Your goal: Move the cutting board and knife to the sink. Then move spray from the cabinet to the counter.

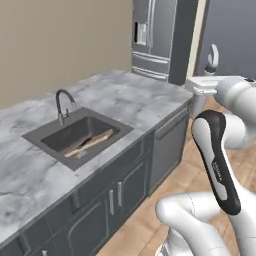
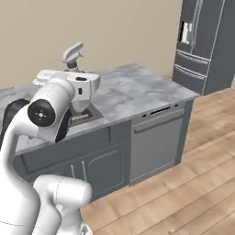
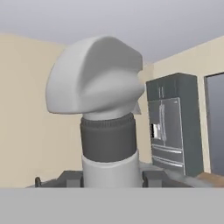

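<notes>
Upright, the pale grey-white spray bottle (image 3: 103, 113) sits clamped in the two-finger gripper (image 3: 111, 179), carried clear above the marble-veined counter (image 1: 130, 97) for setting down.

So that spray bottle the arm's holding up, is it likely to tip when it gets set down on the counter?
Probably somewhat. The spray bottle carries a broad trigger head above a narrower neck, so it looks top-heavy. Its pale, plastic-looking body suggests it is light and easily nudged over. The gripper holds it upright; the marble counter looks flat and smooth, so a level release should help.
</notes>
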